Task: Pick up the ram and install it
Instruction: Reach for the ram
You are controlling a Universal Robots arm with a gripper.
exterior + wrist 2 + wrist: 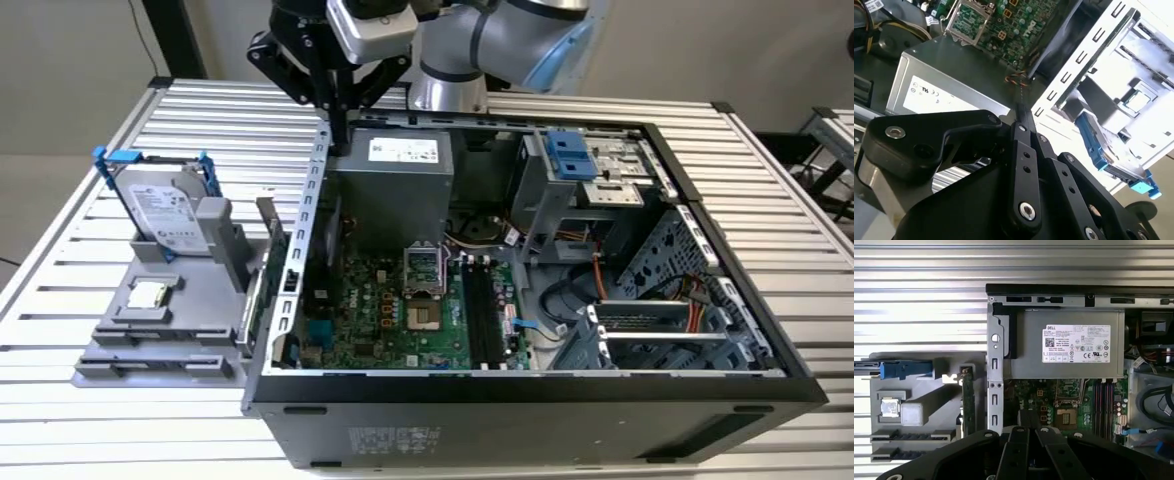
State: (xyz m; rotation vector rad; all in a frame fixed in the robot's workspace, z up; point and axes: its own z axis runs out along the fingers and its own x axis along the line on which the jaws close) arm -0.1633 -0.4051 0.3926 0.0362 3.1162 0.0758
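The ram [968, 401] is a thin green stick standing on edge in a slot of the grey fixture [924, 390], right beside the outer wall of the open computer case [310, 190]. In the exterior view the ram [271, 262] sits between the fixture and the case. My gripper [339, 138] hangs over the case's back corner above the power supply [1069, 345], higher than the ram and off to its case side. Its black fingers [1023, 131] are shut together with nothing between them. The motherboard's long dark memory slots [481, 315] lie inside the case.
On the fixture a silver hard drive in a blue bracket [167, 205] stands upright, and a small square CPU chip [148, 294] lies flat. The case holds a drive cage [587, 165], cables [587, 290] and the CPU socket [423, 275]. All rests on a slatted metal table [80, 410].
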